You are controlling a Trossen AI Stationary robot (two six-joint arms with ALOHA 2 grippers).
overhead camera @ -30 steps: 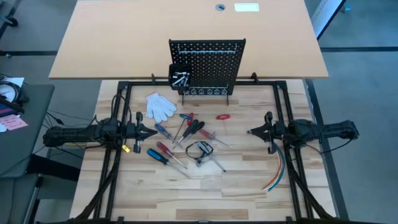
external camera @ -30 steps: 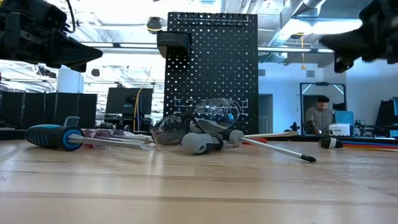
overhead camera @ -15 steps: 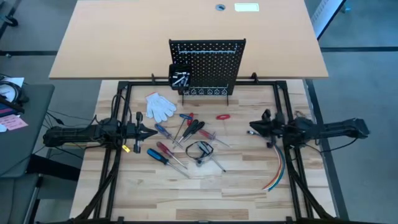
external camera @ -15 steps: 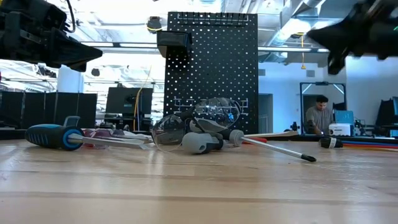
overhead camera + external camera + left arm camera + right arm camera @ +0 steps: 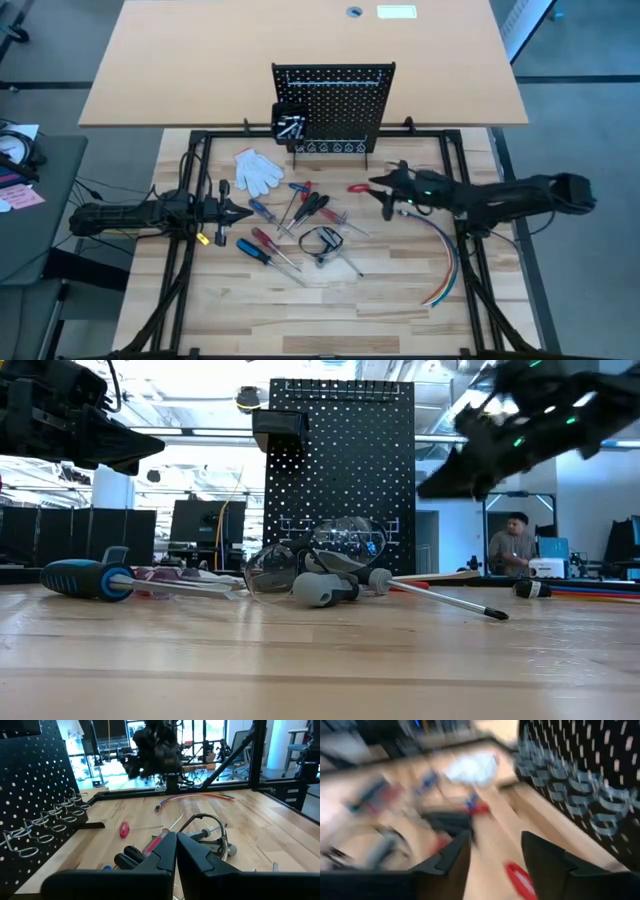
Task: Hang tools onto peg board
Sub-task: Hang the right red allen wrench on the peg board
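Several screwdrivers [image 5: 295, 215] with red, blue and black handles lie loose on the wooden table, left of centre. A small red-handled screwdriver [image 5: 358, 187] lies apart, nearer the peg board [image 5: 335, 110], which stands upright at the table's far edge with a black bin [image 5: 290, 122] at its left. My right gripper [image 5: 378, 190] hovers open just right of the small red screwdriver [image 5: 520, 879], above the table. My left gripper [image 5: 245, 212] hangs shut at the left of the pile, holding nothing.
White gloves [image 5: 258, 170] lie left of the board's foot. Clear safety glasses [image 5: 322, 240] rest among the tools. A bundle of coloured wires [image 5: 445, 265] curves along the right side. Wire hooks [image 5: 50, 817] line the board's lower rows. A person [image 5: 515, 545] stands far behind.
My right gripper has swung from the table's right side toward the left and a little toward the far edge, ending beside the small red screwdriver, and its fingers have opened. The tools lie as before.
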